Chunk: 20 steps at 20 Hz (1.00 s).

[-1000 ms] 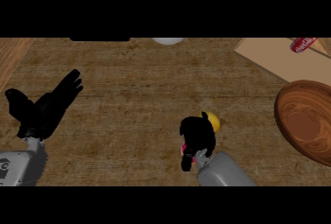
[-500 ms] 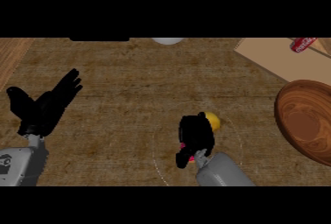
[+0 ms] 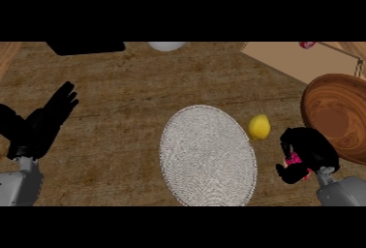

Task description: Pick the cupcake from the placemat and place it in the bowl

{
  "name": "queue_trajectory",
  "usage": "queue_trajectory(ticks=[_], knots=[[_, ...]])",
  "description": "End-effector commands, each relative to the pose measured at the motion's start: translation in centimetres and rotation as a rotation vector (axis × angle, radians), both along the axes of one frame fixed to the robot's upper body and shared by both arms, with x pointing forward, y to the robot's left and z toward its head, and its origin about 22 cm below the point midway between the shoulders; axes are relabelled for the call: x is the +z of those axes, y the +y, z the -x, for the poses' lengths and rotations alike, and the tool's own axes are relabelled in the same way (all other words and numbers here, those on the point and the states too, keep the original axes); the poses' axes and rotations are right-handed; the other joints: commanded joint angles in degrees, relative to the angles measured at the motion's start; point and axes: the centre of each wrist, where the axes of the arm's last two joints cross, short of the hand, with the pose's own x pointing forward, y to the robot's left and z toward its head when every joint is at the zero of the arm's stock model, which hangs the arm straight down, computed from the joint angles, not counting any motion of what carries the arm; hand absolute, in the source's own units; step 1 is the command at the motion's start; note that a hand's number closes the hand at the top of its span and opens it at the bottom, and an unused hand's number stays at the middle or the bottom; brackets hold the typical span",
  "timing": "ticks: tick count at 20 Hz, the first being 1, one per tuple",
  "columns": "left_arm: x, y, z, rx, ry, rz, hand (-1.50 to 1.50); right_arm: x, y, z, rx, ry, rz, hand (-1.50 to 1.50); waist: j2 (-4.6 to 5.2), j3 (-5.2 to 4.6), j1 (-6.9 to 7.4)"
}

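One item matters here, and your right hand point(image 3: 309, 154) already has it: the fingers are curled round the cupcake point(image 3: 295, 159), of which only a pink sliver shows below the palm. That hand hangs just beside the near rim of the wooden bowl point(image 3: 336, 116), off the placemat point(image 3: 207, 155) and to its right.

Your main risk, as I judge it, is letting go too early. The hand sits at the bowl's edge, not over its hollow, so a release from here could land the cupcake on the rim or the counter point(image 3: 129, 97). Carry it further over the middle before you uncurl.

Watch the lemon point(image 3: 259, 127) too. It lies between the placemat and the bowl, just to the left of your hand, and a sideways swing could knock it rolling.

You cannot see how the cupcake sits in the hand, so it may tip as the fingers ease off.

Room is tight on the right, where the bowl runs out of view. A cardboard box point(image 3: 300, 60) lies beyond the bowl, so do not overshoot forward.

Your left hand point(image 3: 43, 123) rests open at the left edge, fingers up, well apart from all this.
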Motion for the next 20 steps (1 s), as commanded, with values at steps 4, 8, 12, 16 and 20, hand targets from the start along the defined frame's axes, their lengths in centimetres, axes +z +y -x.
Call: queue_trajectory(ticks=[4, 8, 12, 16, 20], knots=[[0.5, 1.2, 0.5, 0.044, -0.017, 0.002, 0.0, 5.8, -14.2, 2.1, 0.09, -0.076, -0.024, 1.5, -0.02, 0.31, -1.72], [0.1, 1.3, 0.9, 0.035, -0.002, 0.006, 0.0, 10.7, -20.8, 3.7, 0.153, -0.166, -0.071, 1.5, -0.06, 0.13, -1.65], [0.8, 0.2, 0.8, 0.016, -0.01, 0.009, 0.0, 14.5, -27.1, 7.4, 0.197, -0.201, -0.105, 1.5, -0.15, 0.08, -0.54], [0.1, 0.3, 1.1, 0.008, 0.0, -0.001, 0.0, 19.9, -32.1, 11.0, 0.236, -0.289, -0.117, 1.5, 0.12, -0.12, 0.82], [0.4, -0.1, 0.5, -0.046, -0.01, 0.003, 0.0, 24.5, -35.4, 14.3, 0.224, -0.361, -0.127, 1.5, 0.63, -0.2, 3.33]])
